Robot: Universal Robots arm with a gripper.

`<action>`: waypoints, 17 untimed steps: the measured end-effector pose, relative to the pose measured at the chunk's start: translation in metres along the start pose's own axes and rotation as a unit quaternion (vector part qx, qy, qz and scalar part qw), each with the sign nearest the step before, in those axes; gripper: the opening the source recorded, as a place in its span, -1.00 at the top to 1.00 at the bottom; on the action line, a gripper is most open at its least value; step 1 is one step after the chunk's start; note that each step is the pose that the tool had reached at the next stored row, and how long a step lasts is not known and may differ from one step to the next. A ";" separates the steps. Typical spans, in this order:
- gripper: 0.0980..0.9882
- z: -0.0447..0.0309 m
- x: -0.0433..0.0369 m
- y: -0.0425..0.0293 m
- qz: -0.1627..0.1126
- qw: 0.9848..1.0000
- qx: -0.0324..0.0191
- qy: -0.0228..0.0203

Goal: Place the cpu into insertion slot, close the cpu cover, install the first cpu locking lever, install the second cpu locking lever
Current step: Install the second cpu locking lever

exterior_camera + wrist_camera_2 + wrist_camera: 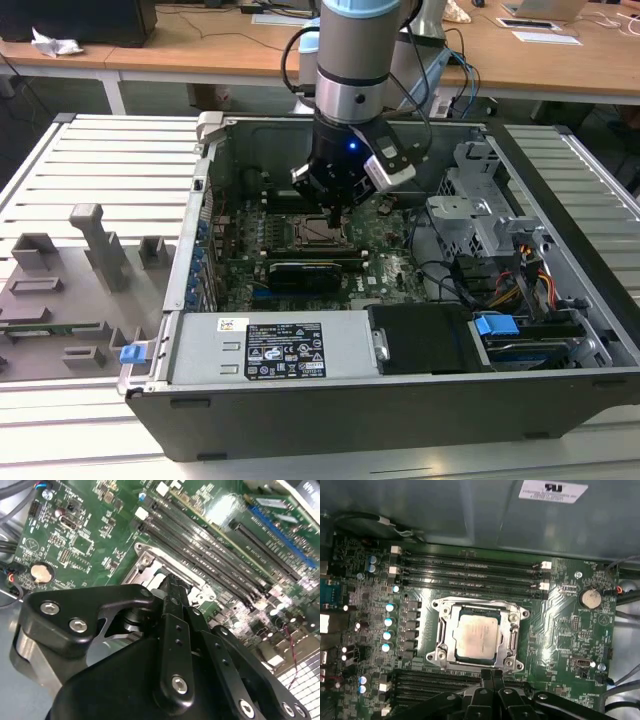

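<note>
The open black-and-grey computer case (190, 300) lies flat, so the green motherboard (560, 630) faces up at the arm. The black gripper (335, 213) hangs just above the square metal-rimmed insertion slot (442, 652) — the pale silver-beige square cpu (476, 637) already sits inside, the thin silver cpu cover (512, 642) framing it. Its fingers look pressed together, holding nothing.

Little legible is showing here: the white sticker (285, 350) on the grey power supply (200, 345) is carrying print too fine to read.
</note>
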State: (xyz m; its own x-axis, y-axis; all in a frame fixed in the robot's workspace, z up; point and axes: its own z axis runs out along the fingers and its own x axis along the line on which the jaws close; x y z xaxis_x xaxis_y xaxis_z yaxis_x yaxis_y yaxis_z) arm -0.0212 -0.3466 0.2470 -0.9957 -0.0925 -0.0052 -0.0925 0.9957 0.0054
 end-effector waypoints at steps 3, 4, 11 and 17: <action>0.98 0.0003 0.0007 -0.0070 0.000 1.000 -0.001 0.003; 0.98 0.0010 0.0007 -0.0071 0.000 1.000 -0.001 0.003; 0.98 0.0046 0.0013 -0.0100 0.000 1.000 -0.016 0.003; 0.98 0.0072 0.0043 -0.0160 0.000 1.000 -0.016 0.003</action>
State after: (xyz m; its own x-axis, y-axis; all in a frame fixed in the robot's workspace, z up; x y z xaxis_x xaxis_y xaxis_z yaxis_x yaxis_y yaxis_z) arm -0.0240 -0.3629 0.2397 -0.9957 -0.0922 0.0005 -0.0921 0.9950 0.0384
